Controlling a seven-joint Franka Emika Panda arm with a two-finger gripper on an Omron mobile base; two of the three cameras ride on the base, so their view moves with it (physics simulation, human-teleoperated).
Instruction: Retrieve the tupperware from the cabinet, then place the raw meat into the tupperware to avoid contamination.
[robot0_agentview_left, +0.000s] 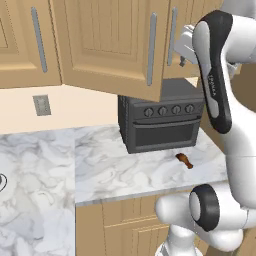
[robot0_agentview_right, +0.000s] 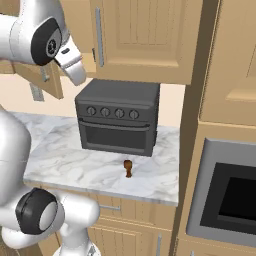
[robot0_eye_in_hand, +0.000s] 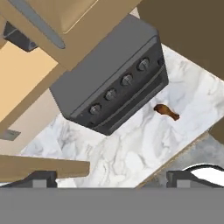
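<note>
The cabinet (robot0_agentview_left: 112, 42), with its long grey bar handles, was seen hanging above the marble counter (robot0_agentview_left: 125, 170), one door (robot0_agentview_left: 107, 45) swung out over the dark toaster oven (robot0_agentview_left: 162, 120) that stood at the back of that counter. The gripper (robot0_eye_in_hand: 109, 177) was held high beside the open door, its dark fingertips (robot0_eye_in_hand: 37, 178) spread wide apart with nothing between them. In a corner of the hand view a small dark shape was glimpsed that may have been the tupperware (robot0_eye_in_hand: 17, 37), though this could not be told for certain, and the raw meat (robot0_agentview_left: 184, 160) was found lying on the counter just in front of the toaster oven, apart from it.
</note>
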